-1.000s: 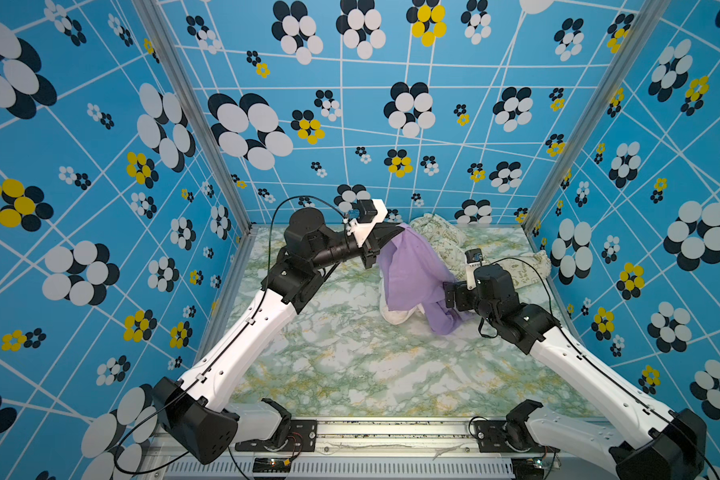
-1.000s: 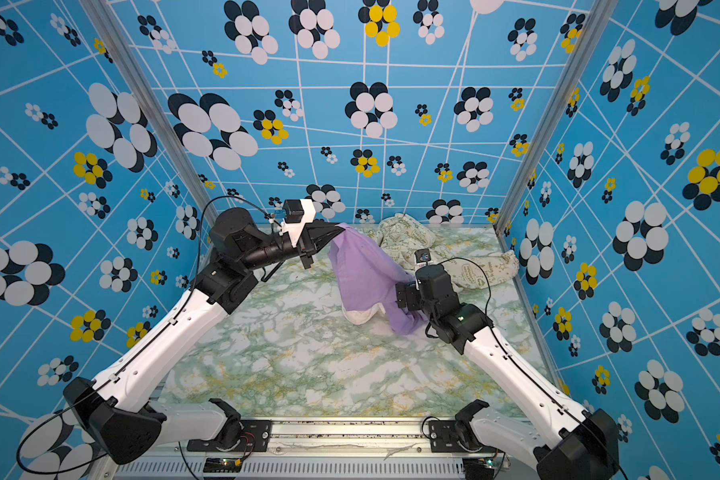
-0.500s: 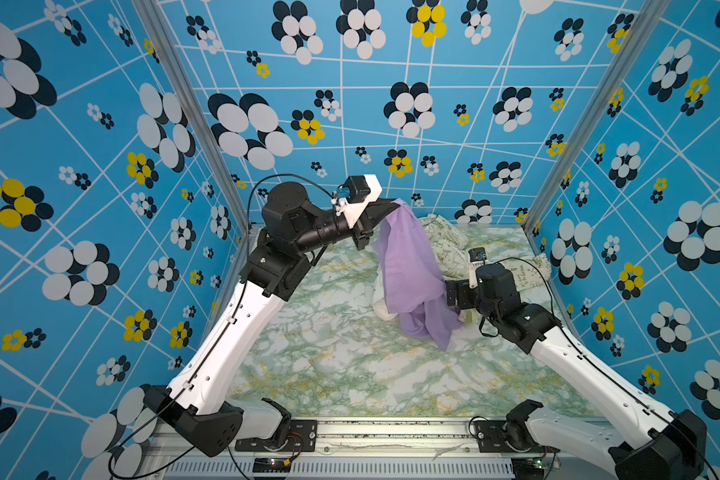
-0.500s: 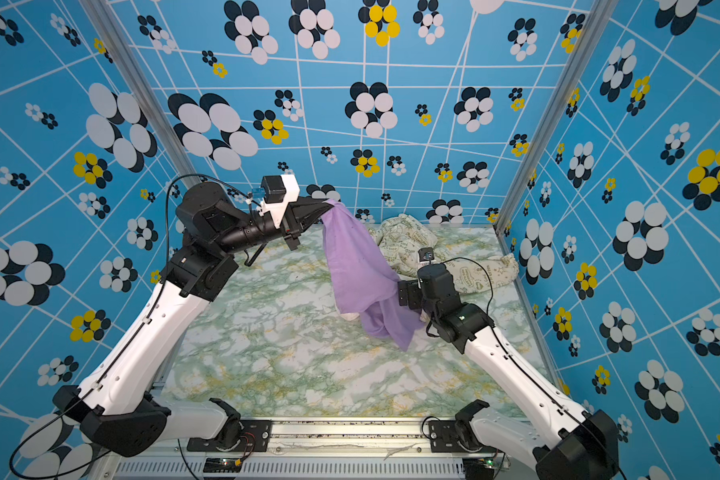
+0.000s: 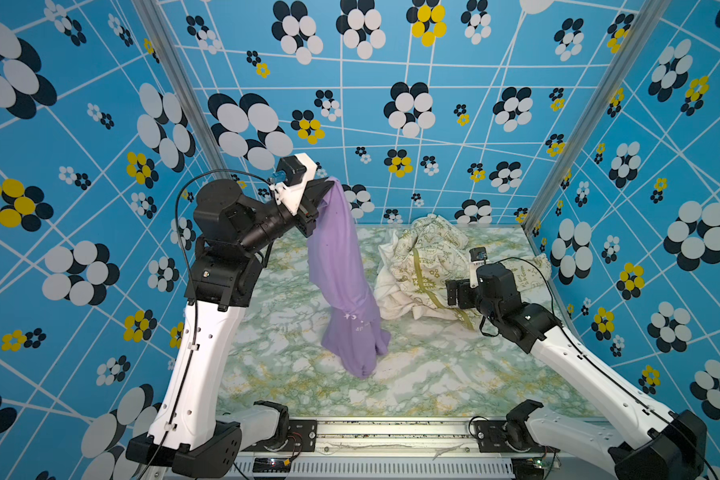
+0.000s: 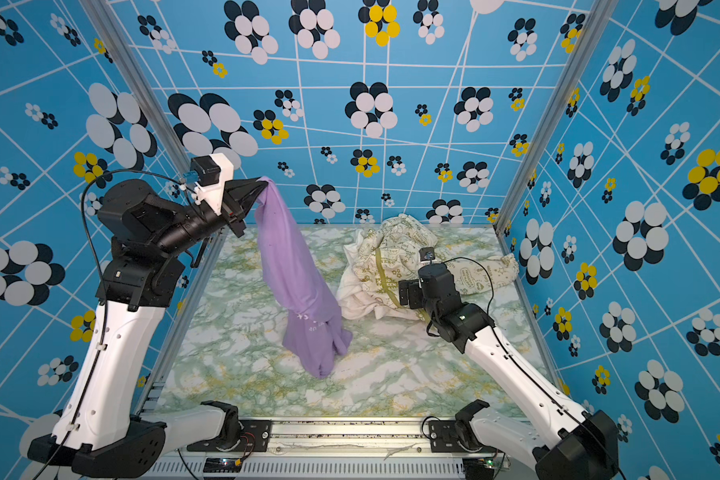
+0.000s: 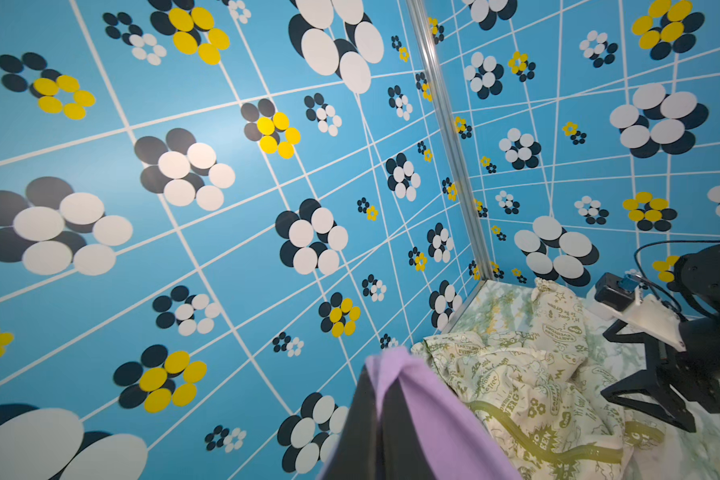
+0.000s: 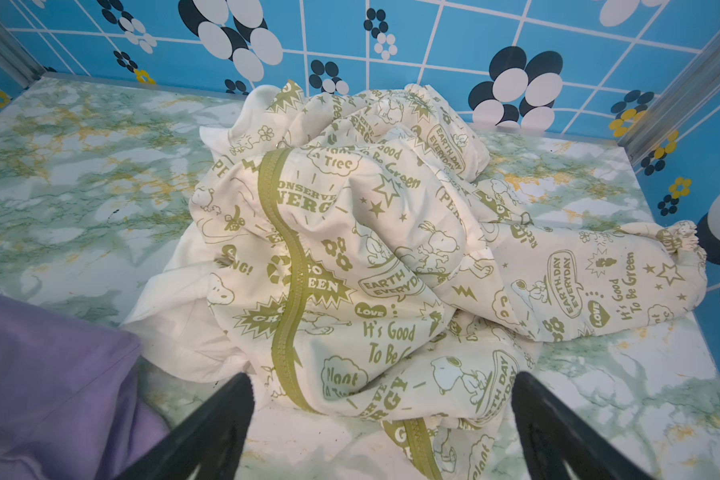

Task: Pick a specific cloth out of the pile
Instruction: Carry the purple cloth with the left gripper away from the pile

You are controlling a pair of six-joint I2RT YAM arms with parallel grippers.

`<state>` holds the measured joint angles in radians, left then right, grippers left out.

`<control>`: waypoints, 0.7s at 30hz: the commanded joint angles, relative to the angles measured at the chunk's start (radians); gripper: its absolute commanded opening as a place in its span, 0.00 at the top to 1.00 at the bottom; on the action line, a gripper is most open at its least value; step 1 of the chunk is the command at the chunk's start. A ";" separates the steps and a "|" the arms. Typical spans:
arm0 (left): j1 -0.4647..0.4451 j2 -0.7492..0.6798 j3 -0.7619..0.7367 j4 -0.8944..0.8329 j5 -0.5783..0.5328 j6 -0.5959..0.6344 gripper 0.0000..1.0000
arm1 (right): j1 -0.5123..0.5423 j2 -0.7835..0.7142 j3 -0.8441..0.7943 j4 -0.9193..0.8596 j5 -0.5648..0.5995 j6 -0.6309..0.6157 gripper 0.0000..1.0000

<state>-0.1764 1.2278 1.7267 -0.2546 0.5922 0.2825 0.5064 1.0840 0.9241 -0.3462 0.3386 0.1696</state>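
My left gripper [image 5: 329,183] [image 6: 262,183] is raised high at the back left and is shut on a top corner of the lavender cloth [image 5: 341,270] [image 6: 298,274]. The cloth hangs in a long drape, its bunched lower end down at the tabletop, apart from the pile [image 5: 422,266] [image 6: 391,257]. In the left wrist view the cloth [image 7: 425,407] is pinched between the shut jaws of the left gripper [image 7: 377,365]. The pile [image 8: 350,249] holds a cream olive-printed cloth over a white one [image 8: 175,316]. My right gripper [image 5: 454,293] [image 8: 381,378] stands open and empty at the pile's near edge.
The green marbled tabletop [image 5: 292,332] is walled by blue flower-patterned panels [image 5: 391,83] on three sides, with metal corner posts [image 5: 578,116]. A cream sleeve [image 8: 620,282] reaches toward the right wall. The rail with the arm bases [image 5: 371,432] runs along the front.
My left gripper has risen and swung left with the lavender cloth, pulling it off the pile until it hangs free beside it. The right gripper has stayed put, open.
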 commanded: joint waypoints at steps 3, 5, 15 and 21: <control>0.080 -0.050 -0.095 0.012 -0.033 -0.003 1.00 | -0.008 0.010 -0.001 0.030 -0.022 0.004 0.01; 0.103 -0.057 -0.137 0.025 -0.037 -0.012 1.00 | -0.008 0.014 0.002 0.033 -0.032 0.004 0.01; 0.211 -0.014 -0.314 0.120 -0.056 -0.064 1.00 | -0.008 0.047 0.023 0.035 -0.068 0.004 0.01; 0.279 0.101 -0.265 0.195 -0.065 -0.107 1.00 | -0.008 0.056 0.027 0.040 -0.075 0.004 0.01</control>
<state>0.0761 1.2926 1.4166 -0.1566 0.5377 0.2142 0.5030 1.1309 0.9249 -0.3279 0.2779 0.1692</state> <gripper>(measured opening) 0.055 0.991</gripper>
